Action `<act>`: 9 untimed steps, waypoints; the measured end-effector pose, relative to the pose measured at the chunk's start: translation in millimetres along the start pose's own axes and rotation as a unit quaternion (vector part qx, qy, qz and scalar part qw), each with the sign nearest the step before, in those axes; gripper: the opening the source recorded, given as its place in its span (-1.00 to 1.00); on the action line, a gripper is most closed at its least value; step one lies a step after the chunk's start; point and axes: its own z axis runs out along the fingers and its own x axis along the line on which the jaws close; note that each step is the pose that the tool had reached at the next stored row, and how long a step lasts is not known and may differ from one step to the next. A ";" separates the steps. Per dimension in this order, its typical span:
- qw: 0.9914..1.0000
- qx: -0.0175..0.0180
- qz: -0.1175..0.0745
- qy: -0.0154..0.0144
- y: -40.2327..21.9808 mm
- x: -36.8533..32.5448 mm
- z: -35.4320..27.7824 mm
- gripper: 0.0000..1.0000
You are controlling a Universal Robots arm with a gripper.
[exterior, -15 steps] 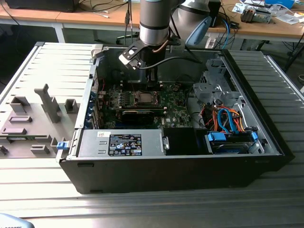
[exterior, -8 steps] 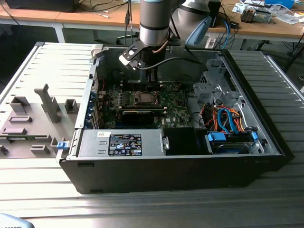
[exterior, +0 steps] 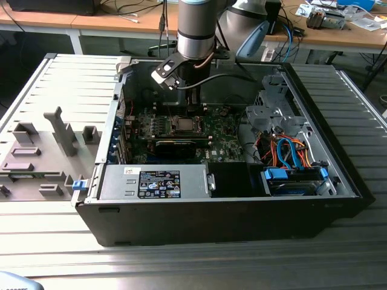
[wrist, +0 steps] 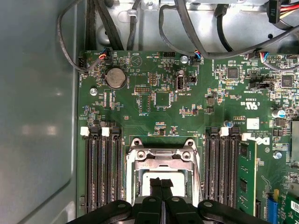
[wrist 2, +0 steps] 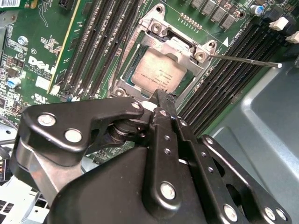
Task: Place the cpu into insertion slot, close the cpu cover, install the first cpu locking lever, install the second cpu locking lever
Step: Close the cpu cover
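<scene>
The cpu sits flat in the insertion slot on the green board inside the open computer case, which lies on the ribbed tabletop. The cpu cover, a thin metal frame, looks to be lying down around the chip's edges, pale face showing through its window. One thin locking lever juts out sideways over the memory slots, apparently unlatched. Judged handling: the chip is light, rigid and fragile, the socket contacts below it delicate, so any hold belongs on its side edges and never on the face. The cover is stiff sheet metal, best pushed on its free edge. The lever is a springy wire rod, slippery, best taken near its bent end. The arm comes straight down into the case, wrist vertical. The gripper points down with its fingers pressed together, nothing seen between them, tips just above the socket. Whether they touch the frame I can't tell.
</scene>
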 end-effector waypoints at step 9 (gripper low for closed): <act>1.000 0.000 0.000 0.000 -0.1 0.0 2.3 -0.79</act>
